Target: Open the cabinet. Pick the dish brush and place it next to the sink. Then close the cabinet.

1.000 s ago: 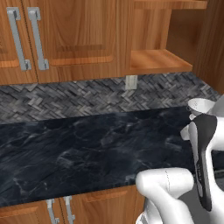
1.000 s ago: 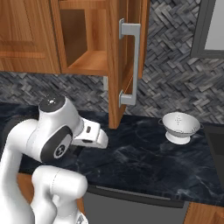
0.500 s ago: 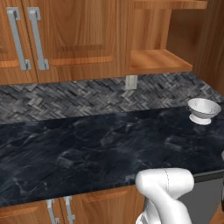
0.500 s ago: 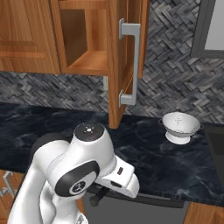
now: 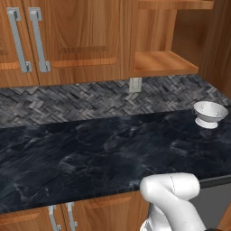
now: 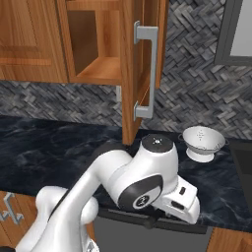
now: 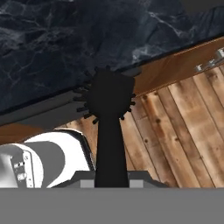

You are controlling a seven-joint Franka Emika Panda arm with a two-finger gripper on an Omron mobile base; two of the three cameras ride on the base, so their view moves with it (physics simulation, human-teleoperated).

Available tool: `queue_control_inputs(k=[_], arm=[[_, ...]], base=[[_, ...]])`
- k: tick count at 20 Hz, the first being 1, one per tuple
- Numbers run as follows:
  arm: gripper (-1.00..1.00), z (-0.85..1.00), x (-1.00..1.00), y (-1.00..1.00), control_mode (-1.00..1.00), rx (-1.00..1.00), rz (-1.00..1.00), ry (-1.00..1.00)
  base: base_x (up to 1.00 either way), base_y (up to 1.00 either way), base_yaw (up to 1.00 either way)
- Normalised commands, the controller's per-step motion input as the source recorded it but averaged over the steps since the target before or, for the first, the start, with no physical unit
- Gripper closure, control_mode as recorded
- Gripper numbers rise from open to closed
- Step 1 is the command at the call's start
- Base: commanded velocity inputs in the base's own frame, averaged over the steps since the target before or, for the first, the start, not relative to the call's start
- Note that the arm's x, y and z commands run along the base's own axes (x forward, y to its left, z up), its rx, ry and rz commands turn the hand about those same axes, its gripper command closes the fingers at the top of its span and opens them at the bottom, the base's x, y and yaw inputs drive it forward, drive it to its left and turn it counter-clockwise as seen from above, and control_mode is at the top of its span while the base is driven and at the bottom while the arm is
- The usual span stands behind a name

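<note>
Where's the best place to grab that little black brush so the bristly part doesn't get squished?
By its thin handle, as the gripper grips it in the hand view. The dish brush sticks straight out from the shut fingers, round bristly head at the far end. The handle is narrow, so fingers close on it from both sides, coming in from the tail end.

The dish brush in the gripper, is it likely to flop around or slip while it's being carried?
The dish brush probably stays stiff: its handle runs straight up from the gripper without bending. It looks light, being thin with a small bristly head. It might pivot slightly, since it is pinched only at the handle's end.
</note>
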Motion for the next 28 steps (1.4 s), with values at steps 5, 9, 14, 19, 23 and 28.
queue_control_inputs(k=[5, 9, 14, 19, 23, 28], arm=[[1.0, -0.08, 0.3, -0.42, -1.0, 0.01, 0.15, -0.07], [1.0, -0.2, -0.03, -0.21, -1.0, 0.0, 0.13, -0.13], [1.0, -0.17, -0.02, -0.19, -1.0, 0.0, 0.08, -0.19], [1.0, -0.09, 0.05, 0.0, -1.0, 0.0, 0.03, -0.23], [1.0, -0.02, 0.33, 0.0, -1.0, 0.0, 0.0, -0.02], [1.0, 0.0, 0.36, -0.03, -1.0, 0.01, 0.0, 0.0]], base=[[0.0, 0.0, 0.0], [0.0, 0.0, 0.0], [0.0, 0.0, 0.0], [0.0, 0.0, 0.0], [0.0, 0.0, 0.0], [0.0, 0.0, 0.0]])
